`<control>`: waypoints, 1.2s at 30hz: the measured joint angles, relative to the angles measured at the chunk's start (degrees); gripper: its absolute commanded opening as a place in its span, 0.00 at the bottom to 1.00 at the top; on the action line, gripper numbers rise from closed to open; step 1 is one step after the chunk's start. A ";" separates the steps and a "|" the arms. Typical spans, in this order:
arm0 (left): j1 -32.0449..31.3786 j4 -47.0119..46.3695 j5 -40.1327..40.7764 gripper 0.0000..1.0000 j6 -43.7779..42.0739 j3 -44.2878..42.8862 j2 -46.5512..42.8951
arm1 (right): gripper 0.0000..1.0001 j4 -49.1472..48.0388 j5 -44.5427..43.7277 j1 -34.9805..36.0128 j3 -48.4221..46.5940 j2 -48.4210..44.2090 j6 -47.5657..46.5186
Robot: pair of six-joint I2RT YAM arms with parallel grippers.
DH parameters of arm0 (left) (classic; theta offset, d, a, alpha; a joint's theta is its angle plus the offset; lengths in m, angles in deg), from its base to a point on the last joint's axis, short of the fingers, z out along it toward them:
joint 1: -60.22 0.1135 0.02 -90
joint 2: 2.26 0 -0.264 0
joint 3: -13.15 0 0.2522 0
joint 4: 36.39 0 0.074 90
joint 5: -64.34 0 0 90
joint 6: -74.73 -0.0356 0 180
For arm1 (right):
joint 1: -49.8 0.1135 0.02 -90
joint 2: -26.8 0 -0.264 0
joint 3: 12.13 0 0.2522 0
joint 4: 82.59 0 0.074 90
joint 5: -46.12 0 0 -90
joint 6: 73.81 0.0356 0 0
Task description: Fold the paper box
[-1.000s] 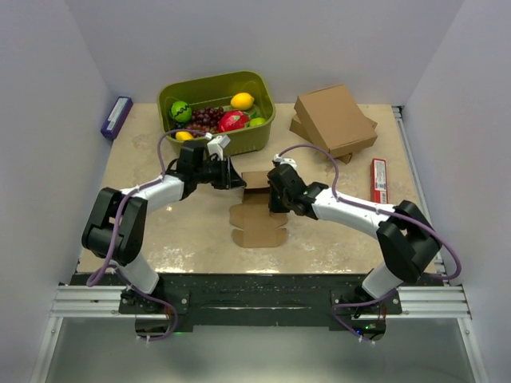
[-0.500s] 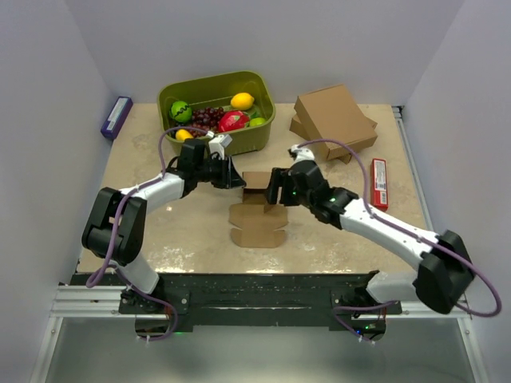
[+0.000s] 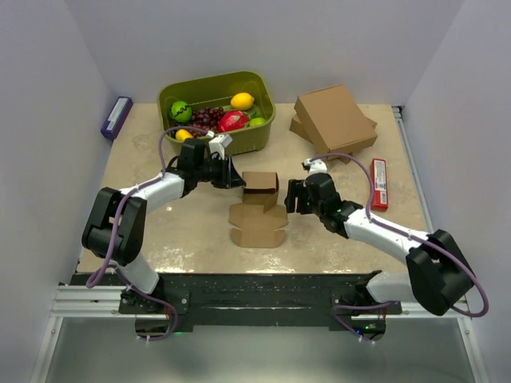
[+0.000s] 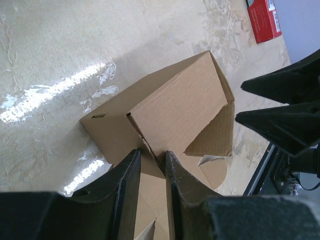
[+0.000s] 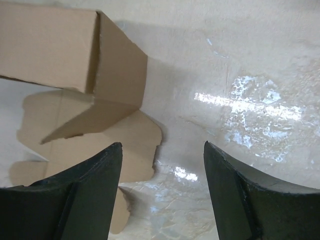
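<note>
Brown cardboard, the box [image 3: 260, 199], was seen half-formed near the middle of the table [image 3: 184, 231]. A raised shell [image 3: 261, 183] stood at its 12 o'clock end and unfolded flaps [image 3: 257, 227] lay flat toward 6 o'clock, so the long axis of the whole piece ran from 12 to 6.

The left gripper [image 3: 233, 179] was set against the shell's 9 o'clock side. In the left wrist view its fingers [image 4: 127, 185] were drawn nearly together, with a cardboard wall edge pinched between them. The shell was judged to be held upright by that grip.

The right gripper [image 3: 291, 196] was found at the shell's 3 o'clock side, just beside it but apart from it. Its fingers [image 5: 90, 195] were spread wide with nothing between them. In the right wrist view the shell's end lay toward 10 o'clock of those fingers and the flat flaps toward 8 o'clock.

The right gripper was judged to be the free one nearer the flaps, which lay toward 7 o'clock from it in the top view. A flap could be reached by a short move that way, with the shell steadied from the left.
</note>
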 measured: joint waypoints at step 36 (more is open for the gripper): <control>0.00 1.03 0.22 0.27 -1.07 -0.66 0.00 | 0.61 -54.40 -2.38 5.97 12.20 21.53 -11.13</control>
